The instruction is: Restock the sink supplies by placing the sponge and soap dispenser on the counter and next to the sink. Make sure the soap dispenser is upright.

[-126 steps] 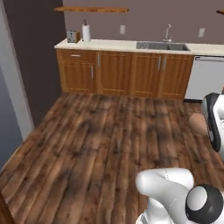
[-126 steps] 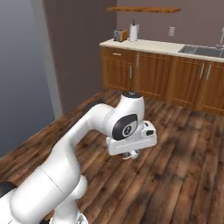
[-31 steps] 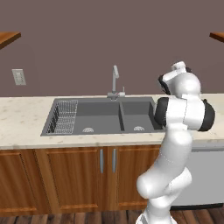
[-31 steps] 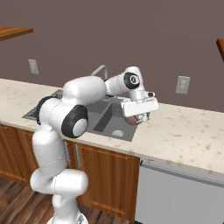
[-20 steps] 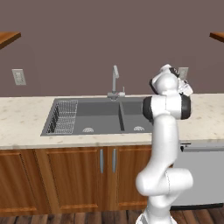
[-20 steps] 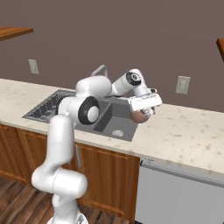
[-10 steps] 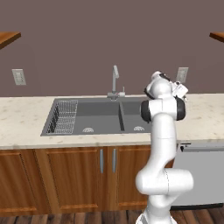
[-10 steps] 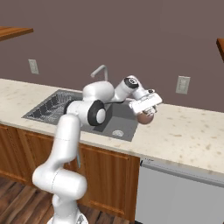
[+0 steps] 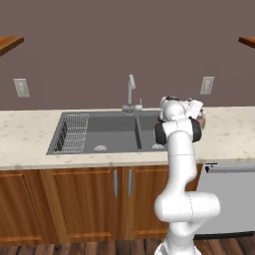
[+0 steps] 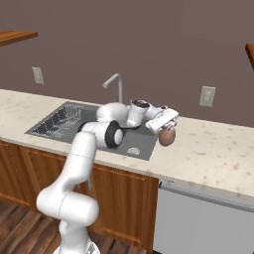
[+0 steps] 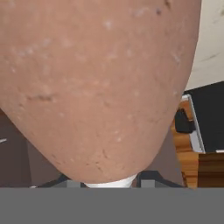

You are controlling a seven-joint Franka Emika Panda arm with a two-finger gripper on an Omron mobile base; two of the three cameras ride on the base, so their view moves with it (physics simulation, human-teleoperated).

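Counter [image 10: 218,149] right of sink [image 10: 134,141] bare.

Arm up from base, bent sharply at elbow, forearm reaching fwd & roughly level twd the far right. Wrist turned so the flat white hand tilts down to the right. Gripper [image 10: 166,130] at end of reach, jaws closed on the potato [image 10: 167,137], which hangs just below the hand. In left base view the gripper [image 9: 197,112] sits behind the upper arm, partly hidden. Hand view: potato [image 11: 96,83] pressed close betw. the finger tips [image 11: 151,176].
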